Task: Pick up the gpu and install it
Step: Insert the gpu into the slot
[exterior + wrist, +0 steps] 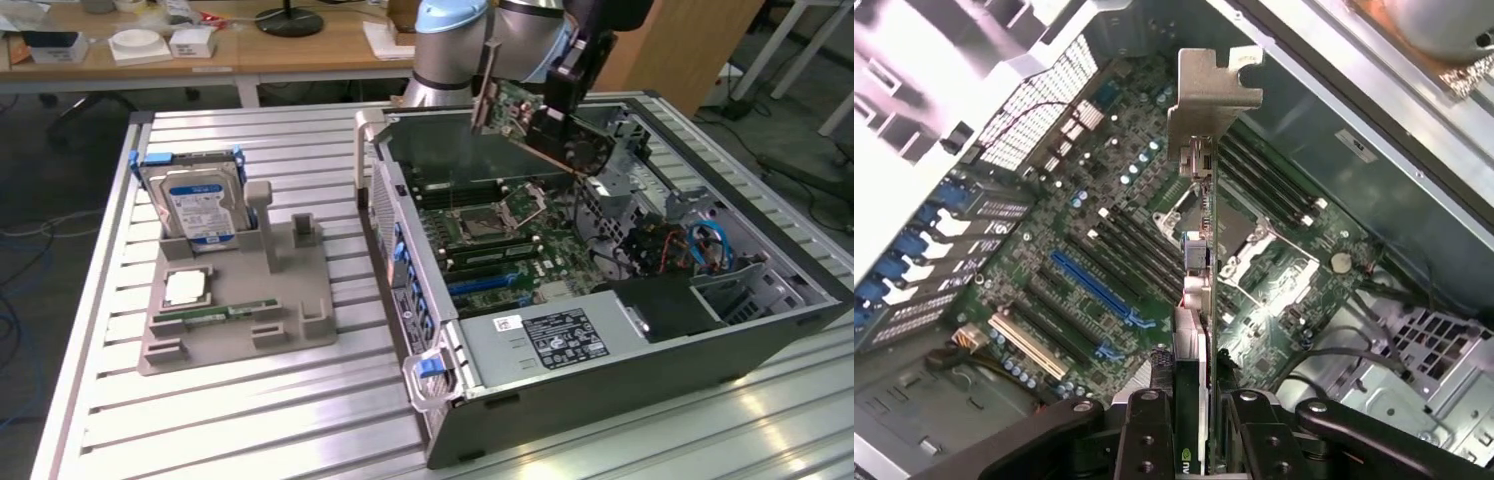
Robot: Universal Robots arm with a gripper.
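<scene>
fingers (1150, 440) clamp gpu (530, 120) above motherboard (497, 240) in open case (627, 385)

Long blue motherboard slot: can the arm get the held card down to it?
Probably yes. The gripper is shut on the dark circuit card with the silvery bracket, above the open grey computer case. Nothing stands over the long blue slot; black slots flank it closely.

Hard drive (200, 205), memory stick (214, 313), grey tray (287, 290)
</scene>
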